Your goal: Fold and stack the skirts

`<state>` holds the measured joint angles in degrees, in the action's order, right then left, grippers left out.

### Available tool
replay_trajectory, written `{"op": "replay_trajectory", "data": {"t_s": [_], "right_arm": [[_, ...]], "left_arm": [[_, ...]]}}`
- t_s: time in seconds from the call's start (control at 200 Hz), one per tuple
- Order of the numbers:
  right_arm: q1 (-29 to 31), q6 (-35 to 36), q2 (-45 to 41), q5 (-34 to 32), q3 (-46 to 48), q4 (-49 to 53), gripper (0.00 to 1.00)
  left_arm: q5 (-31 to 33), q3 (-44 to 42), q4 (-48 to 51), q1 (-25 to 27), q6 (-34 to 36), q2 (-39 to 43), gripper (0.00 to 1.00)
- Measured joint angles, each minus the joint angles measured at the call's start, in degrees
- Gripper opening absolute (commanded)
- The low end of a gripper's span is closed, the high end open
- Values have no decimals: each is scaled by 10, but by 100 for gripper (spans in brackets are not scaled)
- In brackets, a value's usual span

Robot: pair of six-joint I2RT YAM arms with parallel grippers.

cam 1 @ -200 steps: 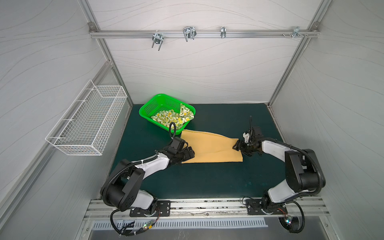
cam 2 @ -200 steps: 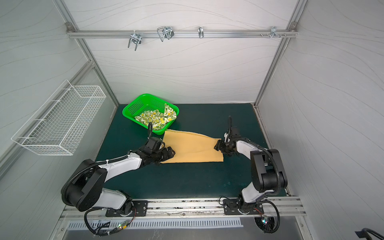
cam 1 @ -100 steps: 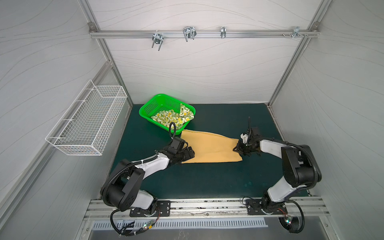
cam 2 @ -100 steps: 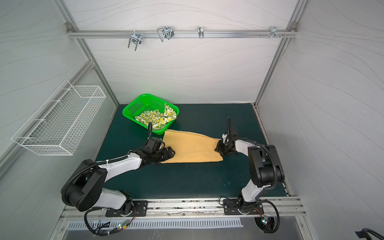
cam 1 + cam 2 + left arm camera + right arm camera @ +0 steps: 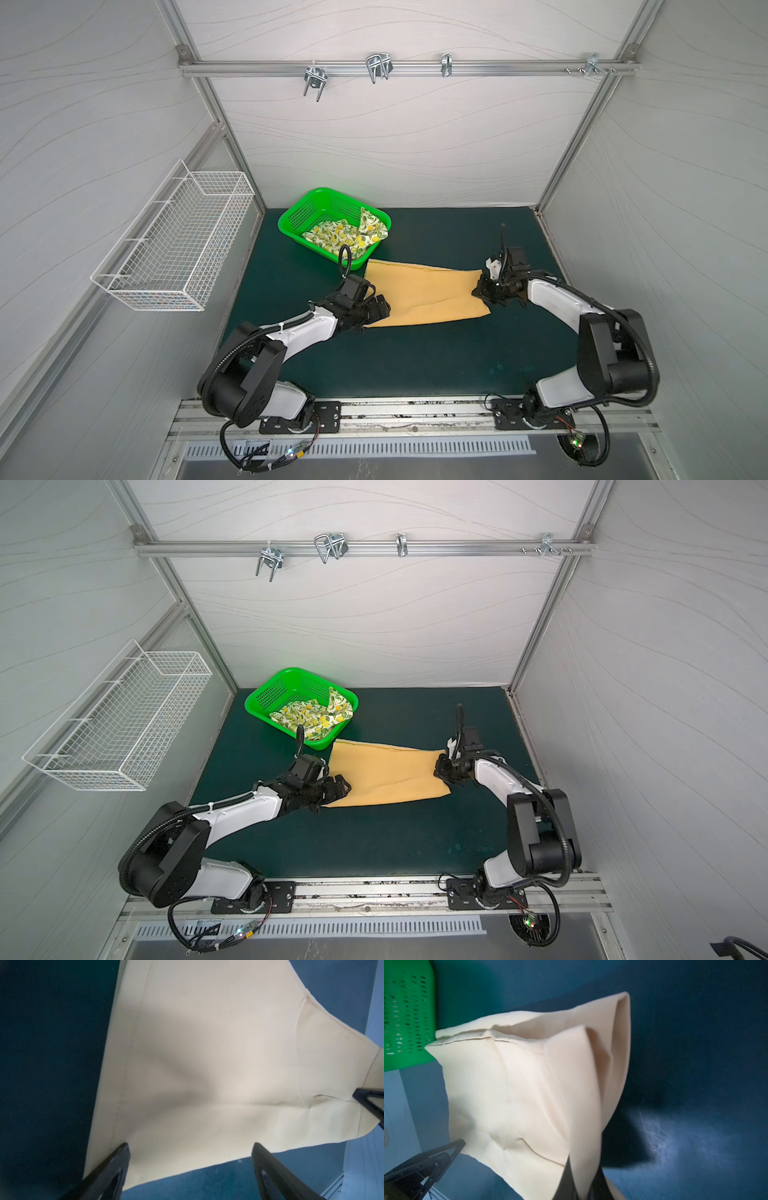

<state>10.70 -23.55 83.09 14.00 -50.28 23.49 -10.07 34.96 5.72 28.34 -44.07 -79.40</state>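
Right wrist view: I read the right gripper (image 5: 581, 1180) as clenched on the mustard-orange skirt (image 5: 519, 1084). A fold of the cloth rises between its two dark fingers and stands clear of the green mat (image 5: 695, 1064). The rest of the garment lies flat on the mat, with its far corner just beside the green basket (image 5: 406, 1012).

Left wrist view: the left gripper (image 5: 190, 1147) has its jaws spread wide, with both fingertips over the skirt near one corner. Nothing is pinched between them. I cannot tell whether the fingertips touch the cloth.

In both top views I locate the mustard-orange skirt at mid-mat, between the two arms, spread as a rough rectangle. The right gripper sits at its right-hand edge, and the left gripper at its near left corner.

The lemon-print skirt (image 5: 345, 237) lies crumpled inside the green basket at the back left of the mat, one flap draped against the basket's right wall. The basket's near corner is just beside the mustard-orange skirt's far left corner; I cannot tell whether they touch. A white wire basket (image 5: 174, 241) hangs on the left wall, well apart from both garments.
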Motion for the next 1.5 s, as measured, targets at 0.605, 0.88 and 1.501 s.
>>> {"op": "replay_trajectory", "data": {"t_s": [0.605,0.88,1.501], "right_arm": [[31,65,-60,-112,-70,107,0],[48,64,-58,-115,-70,111,0],[50,59,-57,-109,-86,121,0]], "left_arm": [[-40,142,-24,115,-41,-19,92],[-55,191,-87,167,-77,-143,92],[-119,269,-229,211,-161,-336,94]]}}
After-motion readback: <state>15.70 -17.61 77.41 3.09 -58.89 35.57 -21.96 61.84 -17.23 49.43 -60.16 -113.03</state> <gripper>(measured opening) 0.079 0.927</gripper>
